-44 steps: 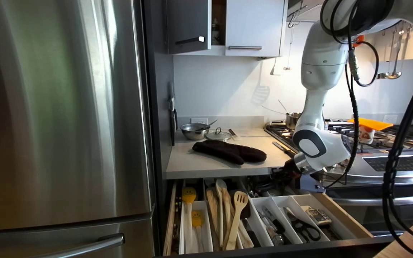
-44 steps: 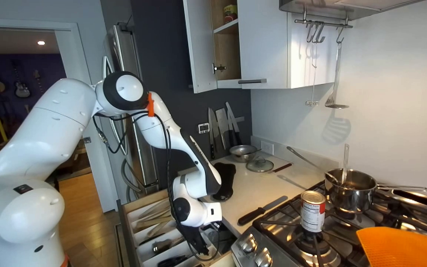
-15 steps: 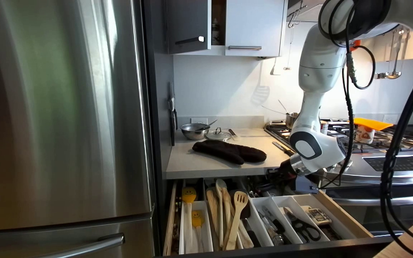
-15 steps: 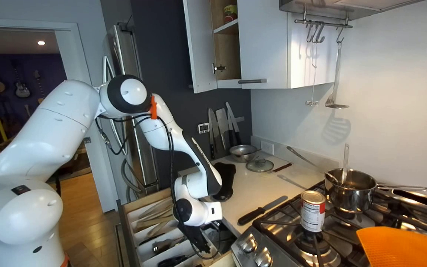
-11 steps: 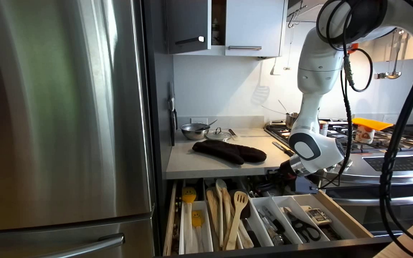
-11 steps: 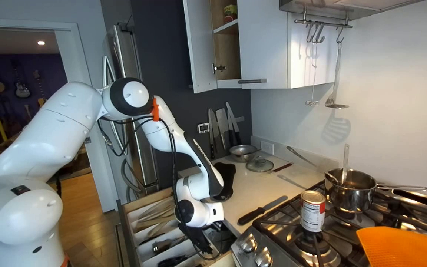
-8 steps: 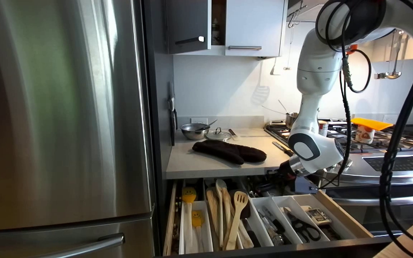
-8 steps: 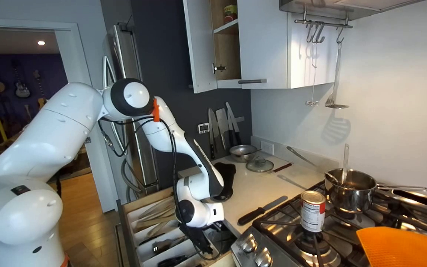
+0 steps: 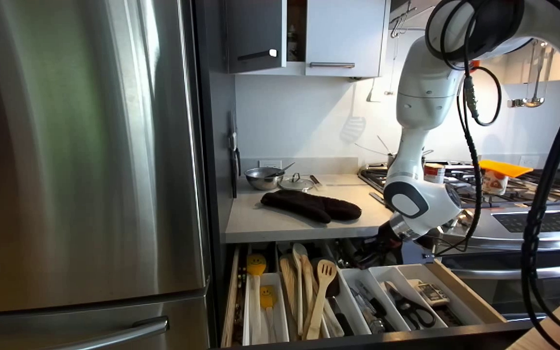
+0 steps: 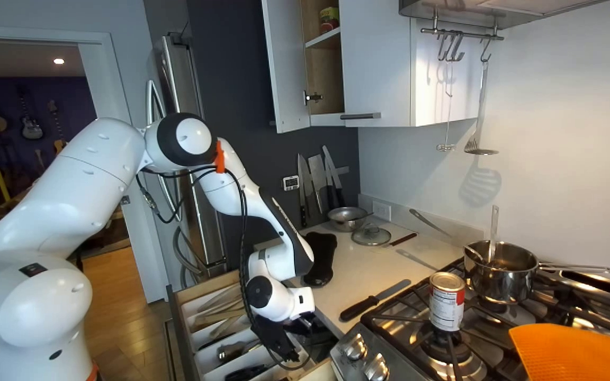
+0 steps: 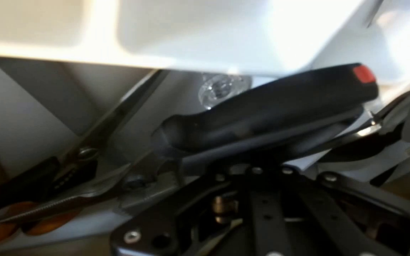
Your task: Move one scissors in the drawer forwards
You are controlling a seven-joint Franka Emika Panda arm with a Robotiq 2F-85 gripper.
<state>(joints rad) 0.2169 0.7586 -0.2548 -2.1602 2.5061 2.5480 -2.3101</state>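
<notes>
The drawer [image 9: 469, 291] stands open, with pale wood sides and white trays; it also shows in an exterior view [image 10: 207, 286]. My gripper [image 9: 365, 255] reaches into its back right part, under the counter edge. In the wrist view black-handled scissors [image 11: 279, 103] with a red end lie across the jaws. My gripper [image 11: 262, 158] looks shut next to their handle; the fingertips are hidden in dark. Other scissors [image 11: 87, 153] lie at the left, near orange handles [image 11: 52, 220]. Black scissors [image 9: 411, 308] lie in a front tray, also seen in an exterior view [image 10: 247, 372].
Wooden spoons [image 9: 321, 296] and white dividers [image 9: 372, 287] fill the drawer. The counter edge [image 9: 299, 235] overhangs its back. Dark mitts [image 9: 309, 204] lie on the counter. The fridge [image 9: 90, 146] borders the left. A stove with a can [image 10: 447, 301] and pot [image 10: 501, 280] is beside the drawer.
After holding nearly still, the arm and gripper have moved slightly down. The front tray's scissors have not moved.
</notes>
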